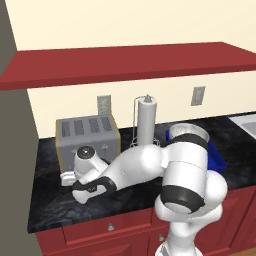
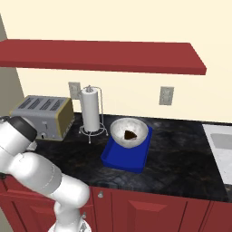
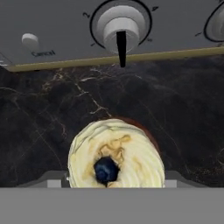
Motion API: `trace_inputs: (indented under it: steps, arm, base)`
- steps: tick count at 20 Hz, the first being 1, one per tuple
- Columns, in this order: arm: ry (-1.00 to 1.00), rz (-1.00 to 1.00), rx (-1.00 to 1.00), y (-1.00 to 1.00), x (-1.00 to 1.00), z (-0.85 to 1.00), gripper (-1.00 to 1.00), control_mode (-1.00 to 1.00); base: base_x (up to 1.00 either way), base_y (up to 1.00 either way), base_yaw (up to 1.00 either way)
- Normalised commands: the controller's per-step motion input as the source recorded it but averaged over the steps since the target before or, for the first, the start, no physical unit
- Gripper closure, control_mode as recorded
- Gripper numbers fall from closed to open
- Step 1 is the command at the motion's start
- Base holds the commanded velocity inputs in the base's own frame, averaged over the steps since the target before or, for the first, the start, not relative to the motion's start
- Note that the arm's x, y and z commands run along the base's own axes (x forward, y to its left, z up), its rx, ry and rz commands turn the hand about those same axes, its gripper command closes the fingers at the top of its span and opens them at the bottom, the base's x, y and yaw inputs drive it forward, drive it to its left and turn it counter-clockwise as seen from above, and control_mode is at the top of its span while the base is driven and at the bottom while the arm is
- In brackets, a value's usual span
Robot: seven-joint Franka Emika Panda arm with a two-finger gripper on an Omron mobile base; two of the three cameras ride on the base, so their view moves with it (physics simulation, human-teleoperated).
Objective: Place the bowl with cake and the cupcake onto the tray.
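Note:
In the hand view the cupcake [image 3: 116, 155], with pale swirled frosting, a dark berry on top and a brown wrapper edge, stands on the black counter just in front of the toaster. My gripper [image 3: 116, 180] is low over it and open. One fingertip [image 3: 54, 180] is close on each side of the cupcake; I cannot tell if they touch. From the left base view the gripper [image 1: 67, 177] is down at the toaster's front. The bowl with cake [image 2: 129, 132] rests on the blue tray [image 2: 122, 161], far to the right of the gripper.
The silver toaster [image 1: 87, 134] stands right behind the cupcake, its dial [image 3: 120, 26] and a cancel button [image 3: 29, 41] facing the hand. A paper towel holder [image 2: 91, 111] stands between toaster and tray. A red shelf [image 2: 104, 56] hangs overhead. A sink [image 2: 219, 140] lies at far right.

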Motion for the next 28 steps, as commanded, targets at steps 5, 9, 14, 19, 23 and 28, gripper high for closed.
trace_inputs:
  steps: [5,9,14,19,23,28]
  arm:
    - [0.02,0.00,0.00,-0.15,-0.11,0.14,1.00,-1.00]
    - [0.00,-0.03,0.00,-0.53,-0.25,0.56,1.00,-1.00]
    - [-0.03,-0.01,-0.04,-0.73,-0.24,0.34,1.00,-1.00]
    - [-0.12,0.11,-0.04,-0.82,-0.31,0.37,1.00,-1.00]
    - [-0.06,0.15,0.00,-0.90,-0.14,0.36,1.00,-1.00]
    - [0.08,-0.02,0.00,-0.89,-0.02,0.31,1.00,-1.00]
  base:
    - [0.00,0.00,0.00]
    - [0.00,0.00,0.00]
    - [0.00,0.00,0.00]
    - [0.00,0.00,0.00]
    - [0.00,0.00,0.00]
    - [0.00,0.00,0.00]
